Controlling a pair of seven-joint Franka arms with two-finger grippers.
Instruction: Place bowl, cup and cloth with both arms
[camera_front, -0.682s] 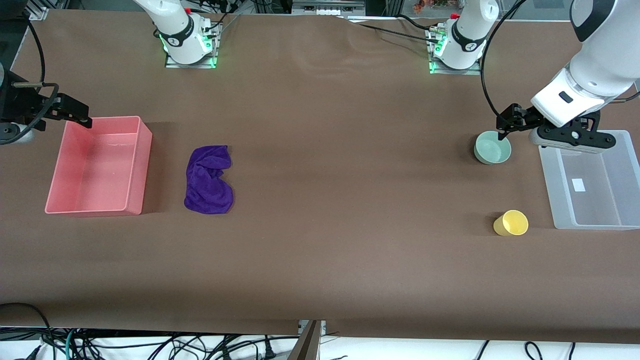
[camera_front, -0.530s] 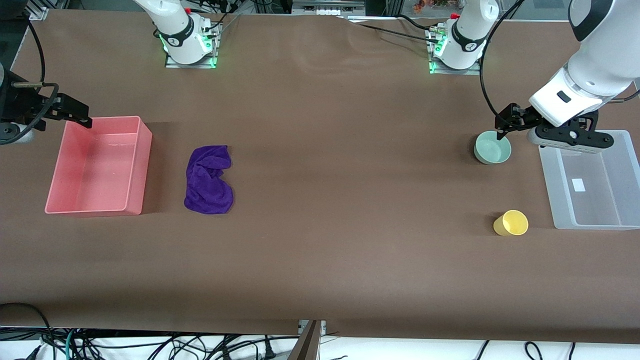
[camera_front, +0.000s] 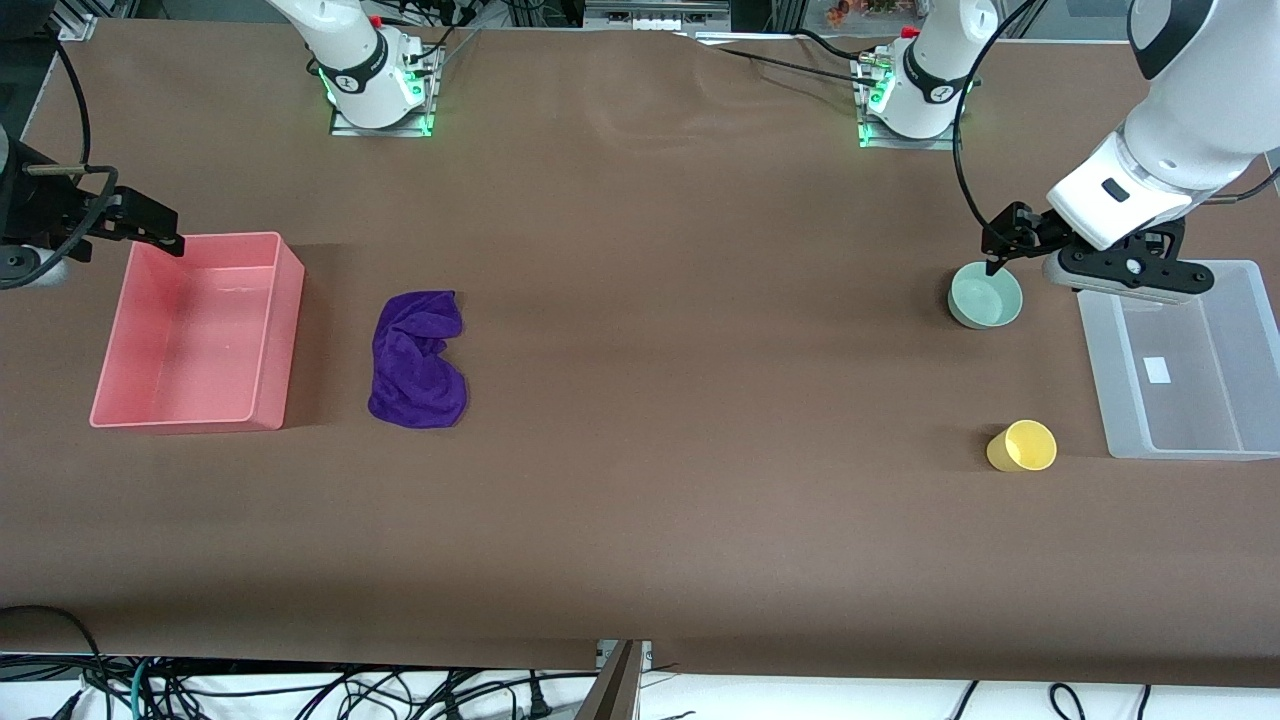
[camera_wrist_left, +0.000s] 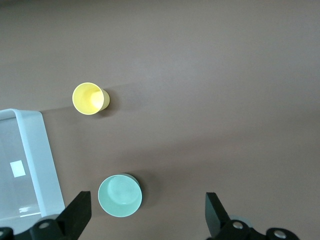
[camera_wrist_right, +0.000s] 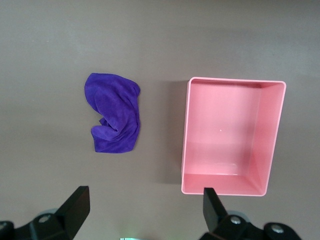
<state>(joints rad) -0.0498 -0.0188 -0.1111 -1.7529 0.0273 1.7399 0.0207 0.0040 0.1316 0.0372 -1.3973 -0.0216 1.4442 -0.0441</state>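
The mint-green bowl stands upright and empty near the left arm's end of the table. My left gripper hangs open and empty over the bowl's rim. In the left wrist view the bowl lies between the spread fingers of the gripper, closer to one of them. The yellow cup stands nearer to the front camera than the bowl and also shows in the left wrist view. The purple cloth lies crumpled beside the pink bin and shows in the right wrist view. My right gripper waits open and empty over the pink bin's edge.
An empty pink bin sits at the right arm's end, also in the right wrist view. A clear plastic bin sits at the left arm's end beside the bowl and cup, also in the left wrist view.
My left gripper has shifted a little over the bowl toward the right arm's end of the table. The right arm, bowl, cup and cloth have not moved.
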